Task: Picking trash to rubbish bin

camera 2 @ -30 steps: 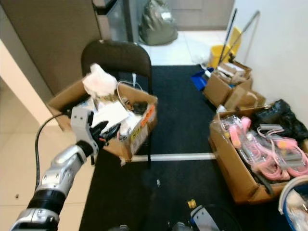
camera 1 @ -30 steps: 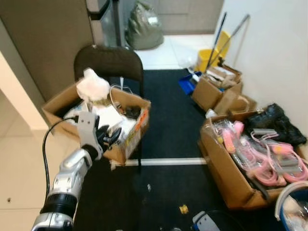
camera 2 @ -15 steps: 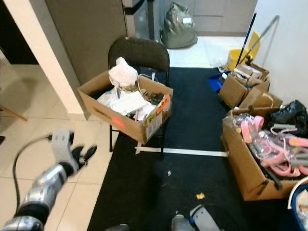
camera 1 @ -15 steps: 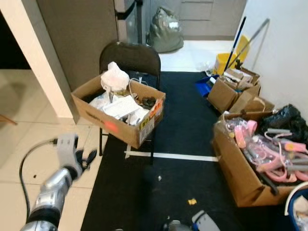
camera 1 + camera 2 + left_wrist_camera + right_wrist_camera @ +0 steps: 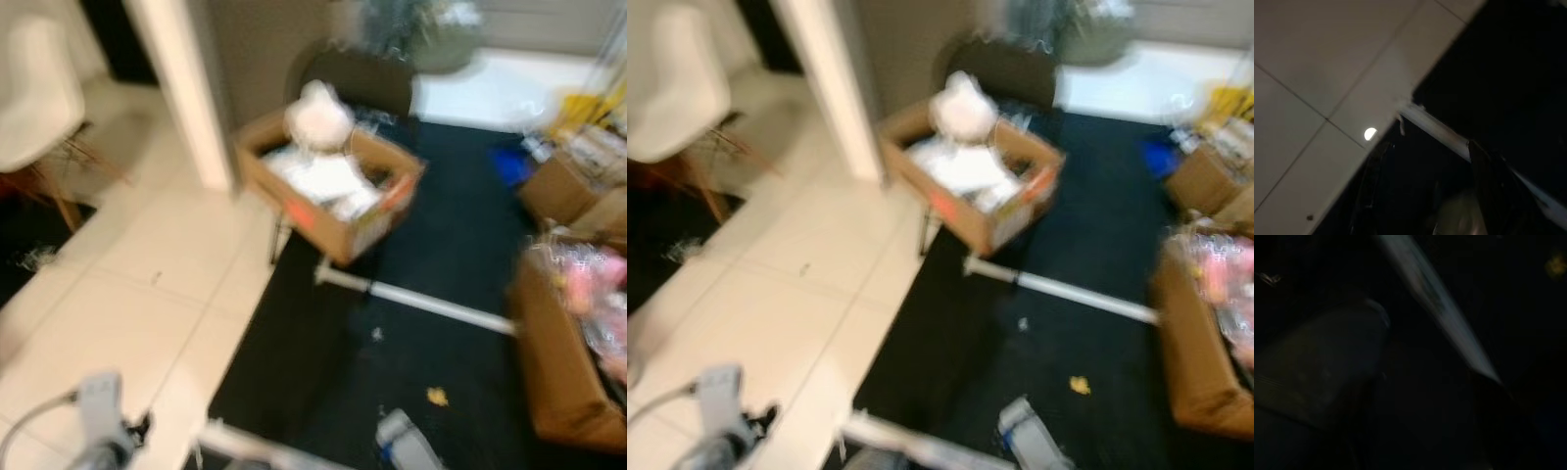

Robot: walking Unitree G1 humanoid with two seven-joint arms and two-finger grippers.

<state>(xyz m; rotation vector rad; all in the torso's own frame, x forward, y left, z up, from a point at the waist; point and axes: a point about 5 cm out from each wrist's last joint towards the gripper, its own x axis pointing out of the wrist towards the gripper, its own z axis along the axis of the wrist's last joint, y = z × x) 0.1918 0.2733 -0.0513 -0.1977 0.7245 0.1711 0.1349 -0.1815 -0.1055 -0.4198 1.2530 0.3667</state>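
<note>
Two eye views are blurred. Nearest, at the low left, the left gripper (image 5: 137, 431) is seen over the pale tiled floor (image 5: 127, 294), close to the edge of the black mat (image 5: 431, 294). A grey cable (image 5: 34, 431) is seen running from its wrist. In the left wrist view its two black fingers (image 5: 1371, 186) are held apart, with floor and mat seen between them, and nothing is held. A strip of white tape (image 5: 1435, 129) is seen running across the mat from its edge there.

The right gripper cannot be made out; the right wrist view is very dark, and it cannot be told if the fingers are wide or closed. A pale strip (image 5: 1435, 298) is seen crossing that view.

A grey-blue shape (image 5: 402, 441) is seen at the bottom of the mat. Just beyond it, a small yellow scrap (image 5: 437, 396) of trash is seen lying on the mat, and a tiny white bit (image 5: 376, 334) lies a little farther on. A line of white tape (image 5: 421, 299) is laid across the mat past them.

On the right, a brown box (image 5: 558, 372) with pink things (image 5: 588, 294) in it is seen on the mat.

Farther off, an open box (image 5: 333, 196) full of white stuff is set on a black chair (image 5: 358, 83), with a white bag (image 5: 318, 113) on top. A white post (image 5: 181, 88) stands just left of it. A white chair (image 5: 39, 88) is seen at the far left.

More boxes (image 5: 578, 171), a blue thing (image 5: 509, 162) and something yellow (image 5: 578, 108) are seen far off on the right. A dark bag (image 5: 411, 29) is seen at the very back. No bin can be made out.
</note>
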